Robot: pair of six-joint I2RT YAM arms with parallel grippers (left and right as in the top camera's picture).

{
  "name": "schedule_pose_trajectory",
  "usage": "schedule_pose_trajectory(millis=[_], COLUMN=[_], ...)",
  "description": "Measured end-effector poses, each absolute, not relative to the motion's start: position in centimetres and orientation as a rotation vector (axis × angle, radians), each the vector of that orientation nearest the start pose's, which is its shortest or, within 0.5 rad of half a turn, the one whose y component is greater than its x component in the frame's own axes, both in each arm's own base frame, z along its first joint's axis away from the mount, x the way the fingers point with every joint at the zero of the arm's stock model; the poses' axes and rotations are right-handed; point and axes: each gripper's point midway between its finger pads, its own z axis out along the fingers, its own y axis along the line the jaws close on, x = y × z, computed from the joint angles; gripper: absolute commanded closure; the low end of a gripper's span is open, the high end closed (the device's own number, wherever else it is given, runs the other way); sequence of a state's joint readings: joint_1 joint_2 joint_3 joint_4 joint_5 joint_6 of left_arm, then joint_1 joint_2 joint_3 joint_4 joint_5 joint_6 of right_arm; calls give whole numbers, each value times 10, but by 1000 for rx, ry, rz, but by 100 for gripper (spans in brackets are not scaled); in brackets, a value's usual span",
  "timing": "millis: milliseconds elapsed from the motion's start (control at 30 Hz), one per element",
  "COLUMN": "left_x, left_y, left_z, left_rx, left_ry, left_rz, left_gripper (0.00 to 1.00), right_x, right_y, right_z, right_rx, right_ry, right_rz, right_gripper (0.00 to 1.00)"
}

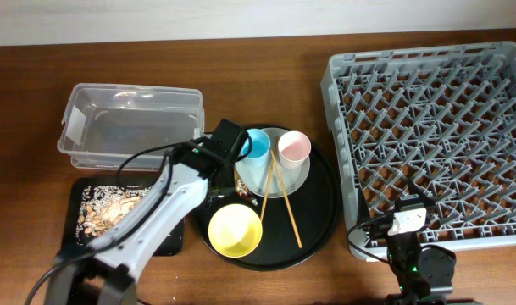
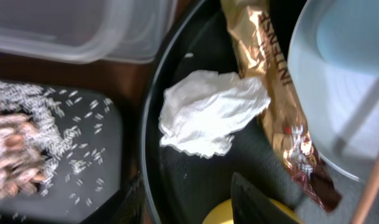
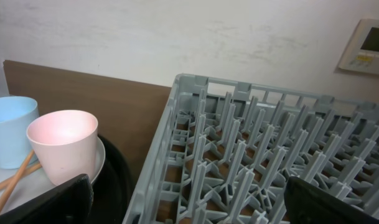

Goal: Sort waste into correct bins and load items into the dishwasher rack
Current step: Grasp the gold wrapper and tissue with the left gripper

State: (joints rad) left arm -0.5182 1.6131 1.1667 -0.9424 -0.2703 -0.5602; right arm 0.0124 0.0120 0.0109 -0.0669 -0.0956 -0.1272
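In the left wrist view a crumpled white napkin [image 2: 211, 112] and a gold-brown wrapper [image 2: 282, 93] lie on the round black tray [image 2: 177, 168], beside the pale plate [image 2: 345, 87]. My left gripper [image 2: 192, 205] hangs open just short of the napkin, holding nothing. Tan scraps fill the shallow black tray [image 1: 113, 212]; the clear tub [image 1: 130, 127] stands behind it. The blue cup [image 1: 258, 144], pink cup [image 1: 293, 146] and chopsticks [image 1: 279, 195] rest on the plate [image 1: 270, 178], the yellow bowl [image 1: 235, 230] in front. My right gripper [image 3: 189, 208] is wide open over the grey rack's [image 3: 270, 155] near-left corner.
The left arm [image 1: 169, 199] reaches across the shallow tray and hides the napkin and part of the wrapper from overhead. The rack [image 1: 338, 127] takes up the right side, its left rim close to the round tray [image 1: 321, 203]. Bare wooden table lies along the back.
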Motion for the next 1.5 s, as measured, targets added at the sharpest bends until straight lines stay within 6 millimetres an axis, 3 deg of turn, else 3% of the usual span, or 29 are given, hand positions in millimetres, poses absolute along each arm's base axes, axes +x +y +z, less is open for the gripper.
schedule_pose_trajectory(millis=[100, 300, 567, 633, 800, 967, 1033, 1067, 1133, 1233, 1300, 1400, 1500], left_x=[311, 322, 307, 308, 309, 304, 299, 300, 309, 321, 328, 354, 390], left_y=[-124, -123, -113, -114, -115, -113, -111, -112, -117, -123, -104, -69, -33], left_z=[68, 62, 15, 14, 13, 13, 23, 38, 77, 164, 198, 220, 208], left_rx=[-87, -94, -87, -89, -72, -69, -68, -73, -95, -143, -221, -357, -460], left_ry=[2860, 2821, 2829, 2821, 2822, 2841, 2845, 2823, 2737, 2518, 2396, 2259, 2218], left_rz=[220, 254, 275, 268, 263, 274, 269, 243, 159, -24, -37, 11, 41], left_gripper=[55, 55, 48, 56, 97, 100, 100, 100, 100, 100, 100, 99, 99], right_x=[245, 245, 245, 245, 245, 245, 245, 245, 245, 245, 245, 245, 245], right_y=[19, 19, 19, 19, 19, 19, 19, 19, 19, 19, 19, 19, 19], right_z=[160, 160, 160, 160, 160, 160, 160, 160, 160, 160, 160, 160, 160], right_rx=[-187, -187, -187, -187, -187, -187, -187, -187, -187, -187, -187, -187, -187], right_ry=[1628, 1628, 1628, 1628, 1628, 1628, 1628, 1628, 1628, 1628, 1628, 1628, 1628], right_rz=[-10, -10, -10, -10, -10, -10, -10, -10, -10, -10, -10, -10, -10], right_gripper=[1, 1, 1, 2, 1, 1, 1, 1, 1, 1, 1, 1, 2])
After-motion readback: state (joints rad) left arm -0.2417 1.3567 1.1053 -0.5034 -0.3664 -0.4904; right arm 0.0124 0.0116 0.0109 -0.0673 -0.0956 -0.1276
